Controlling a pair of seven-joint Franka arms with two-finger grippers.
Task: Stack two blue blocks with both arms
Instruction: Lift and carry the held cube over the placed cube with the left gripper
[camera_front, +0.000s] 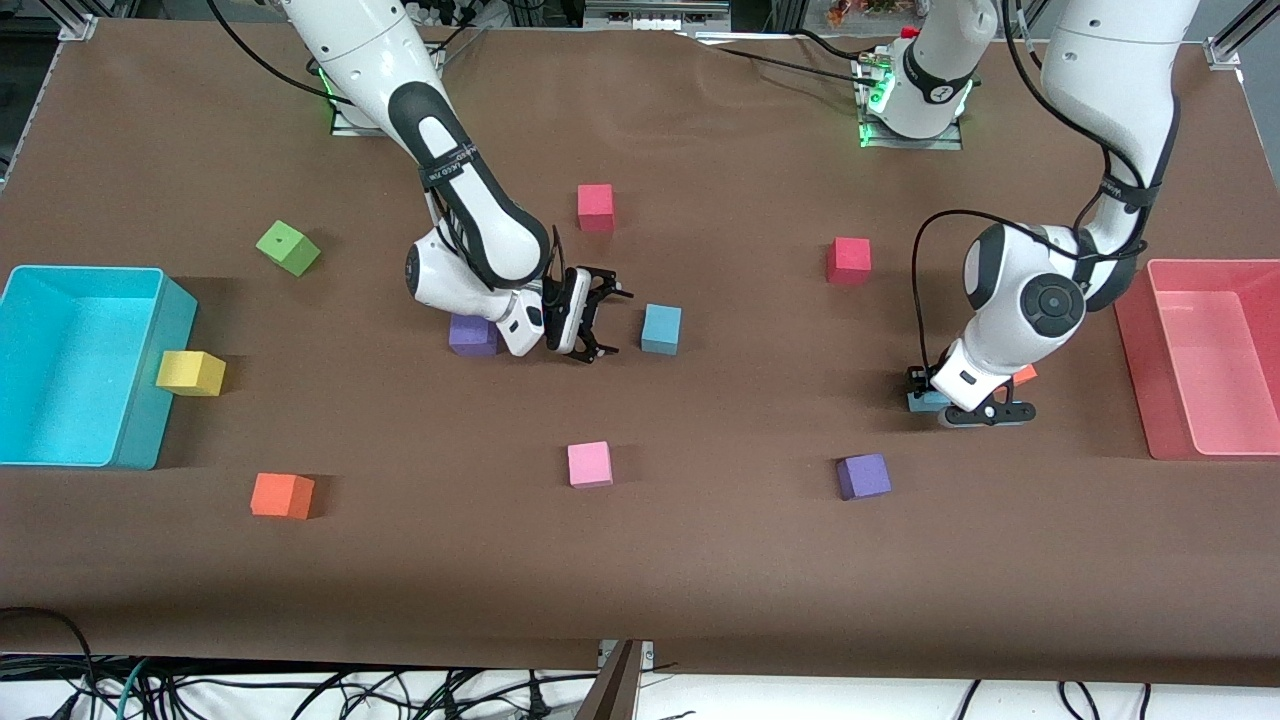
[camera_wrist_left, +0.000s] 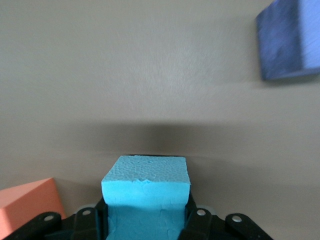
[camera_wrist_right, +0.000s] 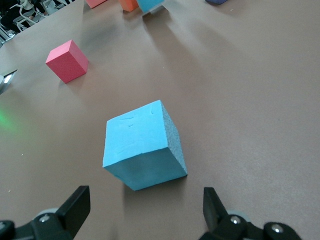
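My left gripper (camera_wrist_left: 147, 220) clamps a grainy sky-blue foam cube (camera_wrist_left: 146, 192) low on the brown cloth table (camera_front: 700, 560), toward the left arm's end. My right gripper (camera_front: 598, 315) gapes empty just beside the second matte sky-blue foam cube (camera_front: 661, 329), mid-table.

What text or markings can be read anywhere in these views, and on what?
White lettering on the right arm's black forearm strap: too blurred to read.
White lettering on the left arm's strap: too small to read.
A mark on the left arm's base: not legible.
Blocks, bins: none.
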